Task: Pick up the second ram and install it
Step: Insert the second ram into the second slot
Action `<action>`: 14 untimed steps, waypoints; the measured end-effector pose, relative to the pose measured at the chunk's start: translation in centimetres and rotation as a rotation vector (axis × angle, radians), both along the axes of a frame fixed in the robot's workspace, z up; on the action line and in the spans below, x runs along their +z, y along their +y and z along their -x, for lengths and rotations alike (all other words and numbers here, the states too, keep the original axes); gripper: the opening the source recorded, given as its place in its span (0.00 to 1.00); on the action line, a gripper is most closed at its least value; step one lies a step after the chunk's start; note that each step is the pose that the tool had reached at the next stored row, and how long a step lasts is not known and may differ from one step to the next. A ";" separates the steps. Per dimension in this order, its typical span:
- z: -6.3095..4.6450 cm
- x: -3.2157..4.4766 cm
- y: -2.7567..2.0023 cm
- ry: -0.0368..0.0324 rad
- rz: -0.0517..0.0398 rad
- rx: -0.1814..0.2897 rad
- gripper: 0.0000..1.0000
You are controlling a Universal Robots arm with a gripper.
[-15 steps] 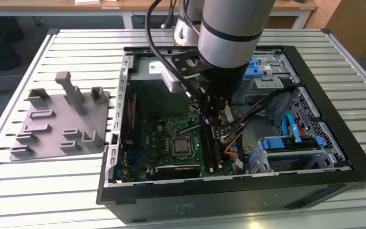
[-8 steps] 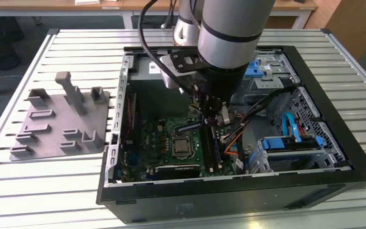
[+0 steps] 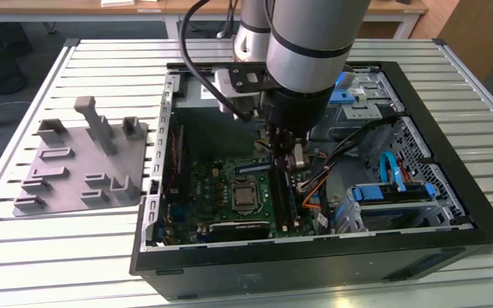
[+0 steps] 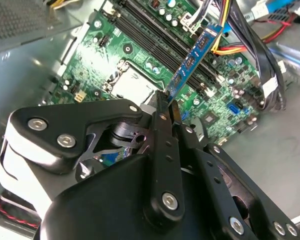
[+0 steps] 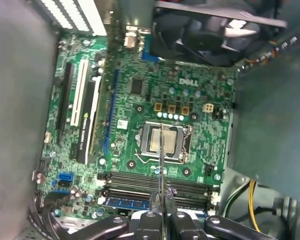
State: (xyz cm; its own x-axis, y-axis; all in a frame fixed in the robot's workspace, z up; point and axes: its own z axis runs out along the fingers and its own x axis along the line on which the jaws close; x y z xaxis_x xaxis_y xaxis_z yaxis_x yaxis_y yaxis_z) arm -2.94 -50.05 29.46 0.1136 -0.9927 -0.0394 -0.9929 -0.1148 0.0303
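The second ram [image 4: 192,60] is a thin blue strip with small black chips. My gripper [image 4: 167,100] is shut on one end of it, and the strip reaches from the fingertips down toward the motherboard [image 4: 225,105]. In the first wrist view the second ram [image 5: 161,155] shows edge-on as a thin line above the processor socket [image 5: 162,140], held by the gripper [image 5: 162,199]. The black memory slots [image 5: 185,181] lie just below it. In the exterior view the gripper [image 3: 289,157] hangs inside the open computer case [image 3: 452,173], over the motherboard [image 3: 221,183].
Another blue strip [image 5: 127,203] sits in one memory slot. Bundled cables [image 4: 250,45] run beside the slots. A fan [image 5: 215,30] and the case walls close in the board. A drive cage with blue latches [image 3: 392,192] fills the case's right side. A grey fixture plate [image 3: 84,167] lies on the slatted table.
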 end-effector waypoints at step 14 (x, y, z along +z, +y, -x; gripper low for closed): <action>0.0 -0.08 0.00 0.0000 0.0025 -0.225 0.14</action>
State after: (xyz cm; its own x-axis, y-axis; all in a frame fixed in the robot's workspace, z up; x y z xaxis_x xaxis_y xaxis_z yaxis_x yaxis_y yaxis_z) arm -2.94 -50.05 29.39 -0.1111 -0.9931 -0.0369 -0.9935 0.1100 0.0303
